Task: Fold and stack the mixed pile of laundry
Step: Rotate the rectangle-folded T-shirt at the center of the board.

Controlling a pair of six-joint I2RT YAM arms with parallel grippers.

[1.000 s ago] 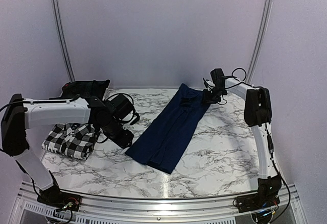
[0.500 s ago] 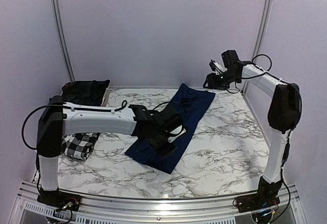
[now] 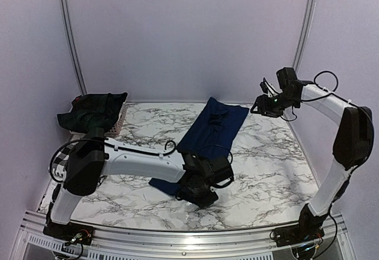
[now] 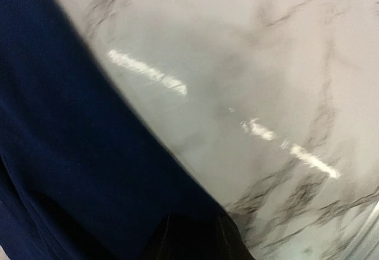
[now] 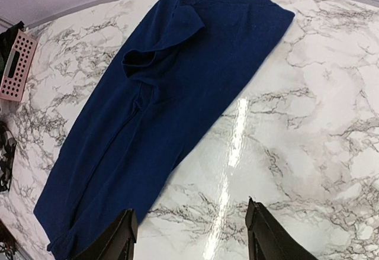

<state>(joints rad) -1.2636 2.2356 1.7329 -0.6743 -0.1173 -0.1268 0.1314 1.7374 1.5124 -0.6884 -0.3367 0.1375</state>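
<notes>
The navy blue T-shirt (image 3: 214, 127) (image 5: 172, 100) lies flat in a long strip across the marble table (image 3: 266, 165). My left gripper (image 3: 199, 193) (image 4: 192, 236) is down at the shirt's near end, over its edge; the blurred wrist view does not show how its jaws stand. My right gripper (image 3: 264, 105) (image 5: 192, 239) hangs open and holding nothing, above the table to the right of the shirt's far end. The dark green-and-navy plaid garment (image 3: 92, 111) sits at the back left. The black-and-white check shirt (image 3: 56, 160) shows only as a sliver behind the left arm.
A pink perforated basket (image 3: 119, 120) (image 5: 16, 64) stands at the back left under the plaid garment. The left arm (image 3: 136, 159) stretches low across the front left of the table. Curved rails and pale walls close in the back and sides.
The left arm swept from the T-shirt's left side rightward to its near end, its jaws narrowing. The right gripper opened off the shirt's far corner, rose and moved right.
</notes>
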